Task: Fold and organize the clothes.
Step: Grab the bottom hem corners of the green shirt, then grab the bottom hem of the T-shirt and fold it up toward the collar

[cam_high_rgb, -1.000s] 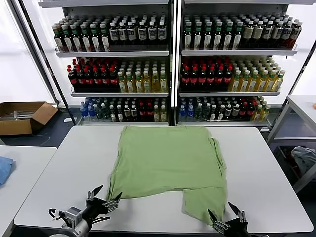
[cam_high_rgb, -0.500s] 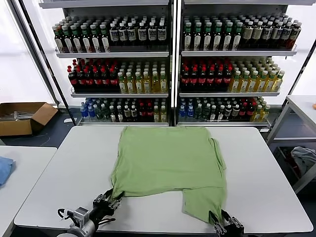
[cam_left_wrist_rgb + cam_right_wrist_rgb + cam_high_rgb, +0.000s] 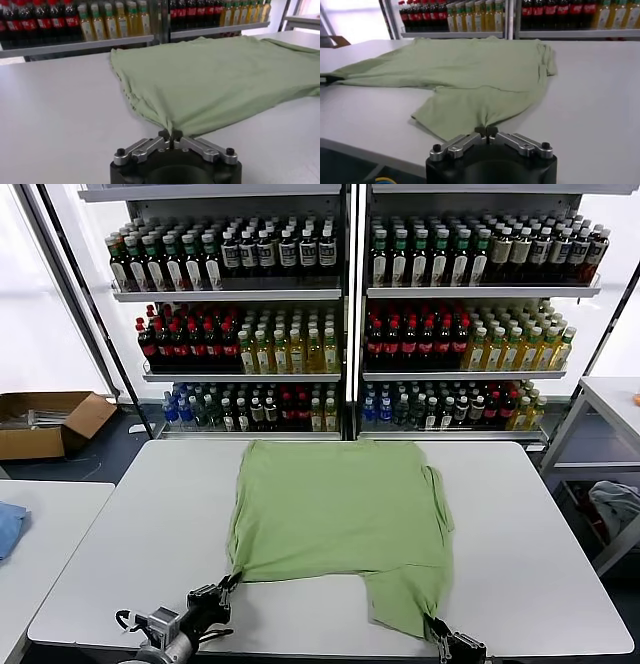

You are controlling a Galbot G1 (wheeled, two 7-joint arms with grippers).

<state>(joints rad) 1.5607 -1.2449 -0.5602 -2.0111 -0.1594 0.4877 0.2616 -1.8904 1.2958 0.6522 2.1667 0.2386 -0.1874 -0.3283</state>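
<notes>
The light green clothes lie spread on the white table, plain side up, with a flap hanging toward the near right. My left gripper is shut on the near left corner of the clothes, the cloth pinched between its fingertips. At the near right edge, my right gripper is shut on the flap's near corner; the clothes bunch into its fingertips.
Shelves of bottles stand behind the table. A cardboard box lies on the floor at the far left. A side table with a blue cloth is on the left, and grey cloth sits at the right.
Both grippers moved onto the near corners of the clothes and went from open to shut on the cloth. The near left corner is now drawn into a point.
</notes>
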